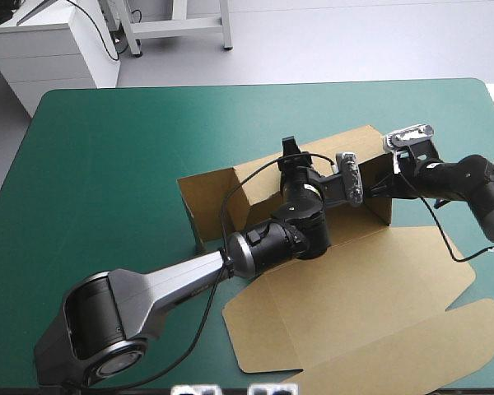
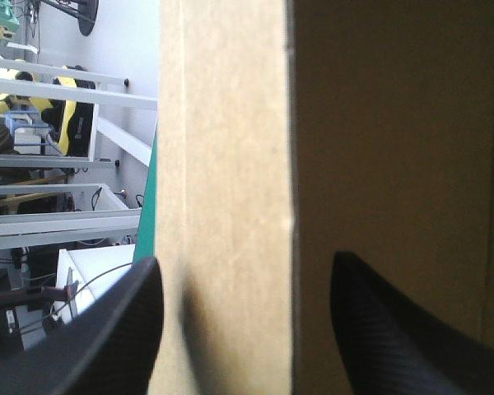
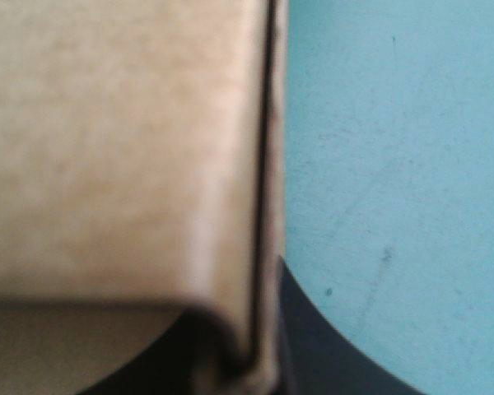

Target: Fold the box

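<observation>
On the teal-green worktop (image 1: pixel 107 164) the brown box (image 1: pixel 379 280) sits centrally, far walls raised, lid flat. Our left end effector (image 2: pixel 245 259) straddles the far wall, fingers wide; our right end effector (image 1: pixel 391 177) pinches the end wall. We'd best tuck squarely, slowly.

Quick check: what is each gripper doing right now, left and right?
Left gripper: open, straddling an upright wall of the brown cardboard box without clamping it.
Right gripper: shut on the box, a wall edge between its fingers.
</observation>
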